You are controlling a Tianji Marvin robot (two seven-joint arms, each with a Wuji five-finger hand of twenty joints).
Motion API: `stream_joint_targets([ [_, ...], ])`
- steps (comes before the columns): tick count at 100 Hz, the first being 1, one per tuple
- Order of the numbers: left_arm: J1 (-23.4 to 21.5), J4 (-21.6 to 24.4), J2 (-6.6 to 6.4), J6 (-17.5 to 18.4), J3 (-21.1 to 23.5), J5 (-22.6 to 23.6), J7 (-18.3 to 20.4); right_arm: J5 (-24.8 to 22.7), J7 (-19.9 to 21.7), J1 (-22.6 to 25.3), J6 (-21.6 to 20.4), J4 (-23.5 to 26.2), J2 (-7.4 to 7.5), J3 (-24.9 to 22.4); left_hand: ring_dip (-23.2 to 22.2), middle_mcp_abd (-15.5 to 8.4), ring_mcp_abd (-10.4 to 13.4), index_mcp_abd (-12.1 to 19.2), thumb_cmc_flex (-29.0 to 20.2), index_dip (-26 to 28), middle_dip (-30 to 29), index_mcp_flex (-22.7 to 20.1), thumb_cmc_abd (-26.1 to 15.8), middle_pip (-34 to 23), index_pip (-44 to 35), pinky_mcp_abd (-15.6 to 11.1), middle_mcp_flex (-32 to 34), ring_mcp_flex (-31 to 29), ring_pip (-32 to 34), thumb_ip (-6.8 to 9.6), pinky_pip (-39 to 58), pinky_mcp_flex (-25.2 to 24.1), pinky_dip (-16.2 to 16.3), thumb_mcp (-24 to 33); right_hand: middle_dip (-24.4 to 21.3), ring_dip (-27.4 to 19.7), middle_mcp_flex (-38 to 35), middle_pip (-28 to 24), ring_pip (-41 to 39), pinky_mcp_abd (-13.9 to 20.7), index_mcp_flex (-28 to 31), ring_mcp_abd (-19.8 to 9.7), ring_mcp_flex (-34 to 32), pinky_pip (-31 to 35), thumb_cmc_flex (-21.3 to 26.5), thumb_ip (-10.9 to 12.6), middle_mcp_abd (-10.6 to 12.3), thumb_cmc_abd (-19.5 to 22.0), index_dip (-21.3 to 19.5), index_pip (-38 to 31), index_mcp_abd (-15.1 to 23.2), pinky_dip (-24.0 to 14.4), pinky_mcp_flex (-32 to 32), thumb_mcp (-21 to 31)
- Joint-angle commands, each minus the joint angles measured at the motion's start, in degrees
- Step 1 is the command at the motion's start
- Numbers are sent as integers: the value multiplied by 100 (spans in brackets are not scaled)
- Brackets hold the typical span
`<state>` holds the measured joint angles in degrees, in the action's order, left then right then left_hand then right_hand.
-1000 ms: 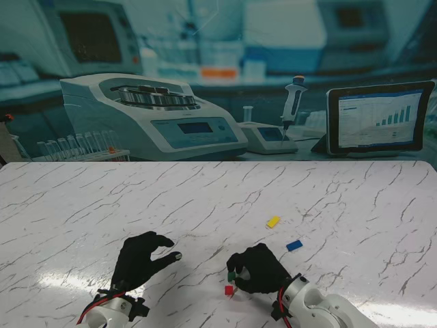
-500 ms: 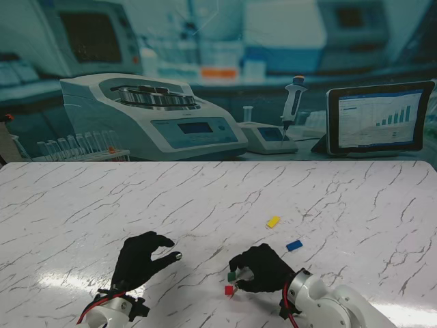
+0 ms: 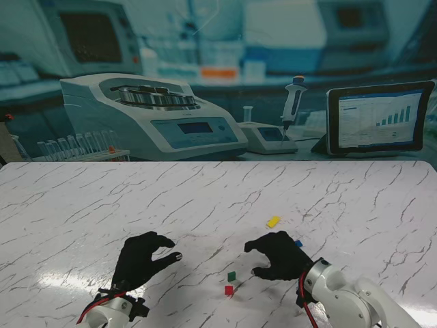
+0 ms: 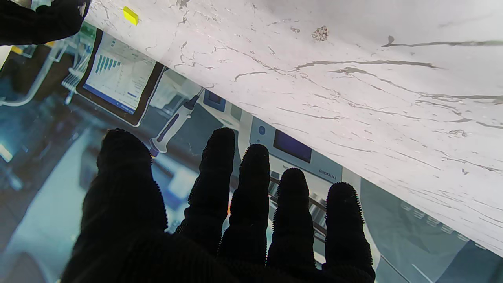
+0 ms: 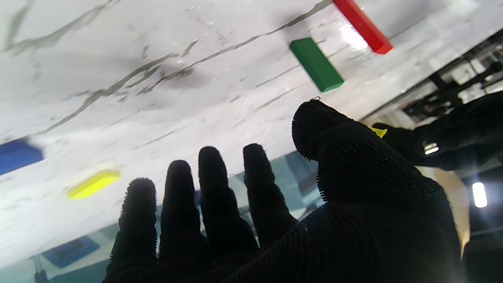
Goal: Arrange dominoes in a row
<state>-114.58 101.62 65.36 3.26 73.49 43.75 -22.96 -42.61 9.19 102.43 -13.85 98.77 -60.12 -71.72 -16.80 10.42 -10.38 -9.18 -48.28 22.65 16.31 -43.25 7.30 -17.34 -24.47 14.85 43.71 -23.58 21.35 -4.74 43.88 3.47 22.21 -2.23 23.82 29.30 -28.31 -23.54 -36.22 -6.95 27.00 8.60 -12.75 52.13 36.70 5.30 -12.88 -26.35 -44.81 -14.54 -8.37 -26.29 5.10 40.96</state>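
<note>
Right robot hand (image 3: pixel 278 254), fingers spread and empty, just beside blue domino (image 3: pixel 298 243) lying flat; yellow domino (image 3: pixel 273 221) farther away. Left robot hand (image 3: pixel 141 259) spread, empty, well apart.

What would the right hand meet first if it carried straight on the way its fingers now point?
Probably the green domino: in the right wrist view it lies just beyond the right hand's fingers, with the blue domino off to one side. Depth is unclear, so the open hand might pass over it.
</note>
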Motion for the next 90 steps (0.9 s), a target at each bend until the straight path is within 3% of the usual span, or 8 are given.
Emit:
stream_joint_targets([
  [1, -20, 24, 14, 92, -9, 3, 63, -55, 5, 71, 48, 88, 19, -110, -59, -149, 96, 197, -51, 61, 77, 3, -44, -82, -45, -35, 97, -82, 30, -79, 121, -37, 88, -119, -106, -97, 80, 148, 145, -582, -149, -118, 126, -101, -12, -7, 38, 74, 220, 235, -126, -82, 89, -49],
  [48, 129, 46, -19, 16, -119, 83, 200, -634, -215, 394, 26, 63, -12, -1180, -60, -170, 115, 210, -47, 59, 79, 6, -39, -89, -68, -58, 101, -91, 27, -79, 111, -23, 82, -109, -233, -253, -44, 293, 320, -551, 40, -598, -117, -194, 80, 0, 461, 2, 516, 171, 74, -98, 19, 184],
  [90, 183, 132, -44, -96, -207, 203, 270, -739, -872, 117, -239, -836, -51, -1136, -47, -197, 131, 236, -45, 56, 78, -1, -17, -93, -91, -214, 110, -97, 38, -83, 10, 13, 28, -114, -383, -321, 44, 259, 218, -236, 105, -897, -106, -141, 243, -63, 859, -55, 555, -24, 460, -143, 8, 469],
])
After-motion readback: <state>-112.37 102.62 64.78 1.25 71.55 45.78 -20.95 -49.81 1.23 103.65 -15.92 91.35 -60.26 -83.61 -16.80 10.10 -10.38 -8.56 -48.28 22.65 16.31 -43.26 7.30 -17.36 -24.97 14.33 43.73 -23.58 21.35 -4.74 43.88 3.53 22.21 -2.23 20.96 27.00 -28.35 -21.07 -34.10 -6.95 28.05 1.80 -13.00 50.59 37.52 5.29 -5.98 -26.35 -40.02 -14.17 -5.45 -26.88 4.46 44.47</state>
